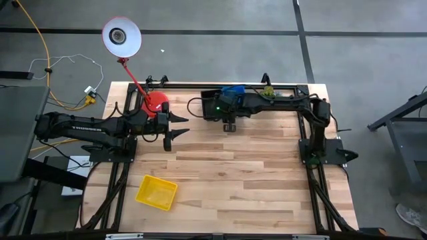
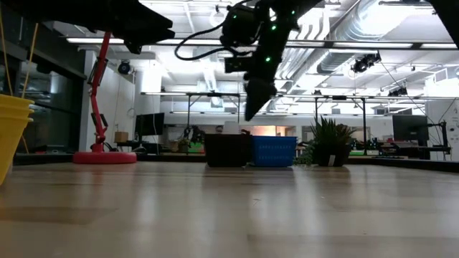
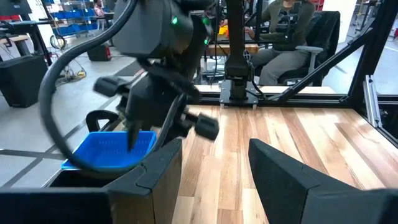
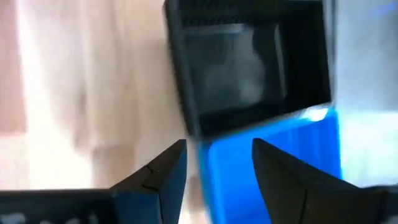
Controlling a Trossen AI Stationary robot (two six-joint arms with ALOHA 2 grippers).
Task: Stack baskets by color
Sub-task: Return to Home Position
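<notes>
A black basket (image 2: 226,150) and a blue basket (image 2: 274,150) stand side by side on the table near its far edge. In the right wrist view the black basket (image 4: 249,68) lies beyond the blue basket (image 4: 273,168). My right gripper (image 2: 251,111) hangs open above them, pointing steeply down and clear of both. A yellow basket (image 1: 157,192) rests on the table near the front left. My left gripper (image 1: 181,128) waits open at the left, held level above the table.
A red lamp's base (image 1: 157,101) stands at the far left of the table, and a small green plant (image 2: 330,143) stands right of the blue basket. Bare wood stretches across the table's middle (image 1: 247,173). A seated person (image 3: 280,37) shows beyond the table.
</notes>
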